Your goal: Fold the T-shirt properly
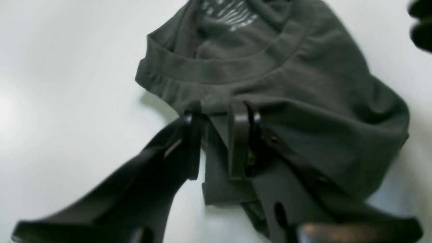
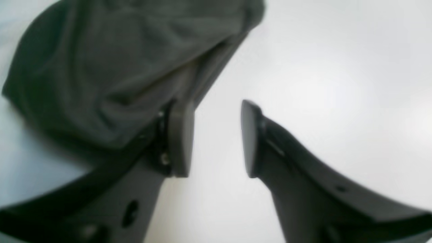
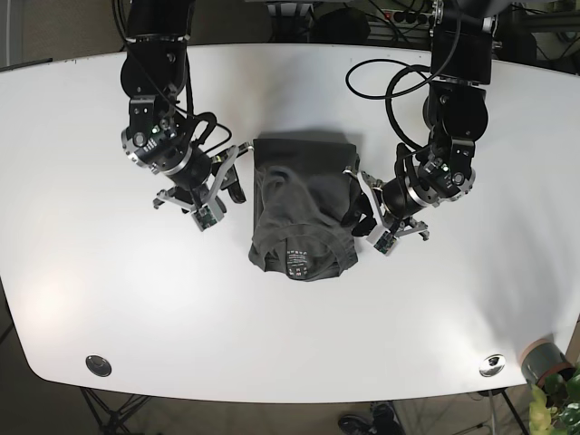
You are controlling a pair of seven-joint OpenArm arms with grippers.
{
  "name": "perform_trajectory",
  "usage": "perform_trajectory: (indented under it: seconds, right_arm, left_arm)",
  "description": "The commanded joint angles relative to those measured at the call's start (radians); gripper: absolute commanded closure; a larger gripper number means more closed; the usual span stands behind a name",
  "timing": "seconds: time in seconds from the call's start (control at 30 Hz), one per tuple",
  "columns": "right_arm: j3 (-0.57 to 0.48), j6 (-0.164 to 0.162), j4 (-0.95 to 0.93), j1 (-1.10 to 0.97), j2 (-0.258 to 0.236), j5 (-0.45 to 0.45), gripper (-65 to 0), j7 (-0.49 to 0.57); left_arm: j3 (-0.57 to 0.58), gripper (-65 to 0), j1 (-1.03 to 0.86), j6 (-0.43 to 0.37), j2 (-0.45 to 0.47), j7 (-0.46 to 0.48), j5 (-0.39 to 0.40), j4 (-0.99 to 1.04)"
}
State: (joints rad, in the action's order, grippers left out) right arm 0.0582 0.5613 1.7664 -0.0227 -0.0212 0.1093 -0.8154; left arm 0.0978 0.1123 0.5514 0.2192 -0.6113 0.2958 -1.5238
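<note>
A dark grey T-shirt [image 3: 304, 195] lies folded in a narrow stack in the middle of the white table, collar and printed label toward the front. My left gripper [image 3: 355, 207] is at its right edge. In the left wrist view this gripper [image 1: 216, 141] hovers above the shirt's edge, with the jaws apart and a sliver of table showing beside the cloth. My right gripper [image 3: 234, 177] is at the shirt's left edge. In the right wrist view it [image 2: 216, 138] is open and empty, and the shirt [image 2: 101, 67] lies below and beside one finger [image 2: 180, 135].
The white table [image 3: 109, 290] stretches wide on all sides. Black cables [image 3: 390, 82] hang by the left arm at the back. Two round metal fittings [image 3: 98, 364] [image 3: 491, 364] sit near the front edge. A potted plant [image 3: 548, 372] stands off the front right corner.
</note>
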Motion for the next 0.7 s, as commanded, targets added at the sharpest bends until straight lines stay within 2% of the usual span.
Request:
perform_trajectory:
  seconds: [0.0,0.07,0.1,0.23,0.3,0.53,0.67]
  right_arm:
    - [-0.005,0.003,0.007,0.079,0.004,0.02,-32.2,-0.023]
    - [0.001,0.003,-0.024,0.125,0.02,0.02,-39.2,-0.048]
    - [0.002,0.003,-0.033,0.137,0.025,0.02,-40.4,-0.055]
    - [0.001,0.004,-0.087,0.186,0.039,0.023,-39.2,-0.089]
    - [-0.001,0.004,-0.101,0.192,0.059,0.073,-38.2,-0.091]
    - [0.002,-0.007,-0.242,0.198,0.065,0.237,-37.9,-0.097]
    - [0.002,-0.007,-0.271,0.197,0.065,0.261,-37.7,-0.094]
  left_arm:
    - [-0.014,-12.8,0.02,-0.004,0.01,0.023,0.012,-0.024]
    - [-0.013,-13.5,0.017,-0.009,0.003,0.012,0.012,-0.021]
    - [-0.013,-14.4,0.016,-0.017,-0.007,0.001,0.013,-0.021]
    - [-0.019,-25.3,0.002,-0.116,-0.065,-0.088,0.013,-0.03]
    - [-0.016,-29.0,-0.001,-0.164,-0.079,-0.103,0.013,-0.048]
    - [-0.02,-29.4,-0.078,-0.192,-0.099,-0.097,0.013,-0.108]
    - [-0.022,-29.3,-0.113,-0.193,-0.097,-0.097,0.013,-0.113]
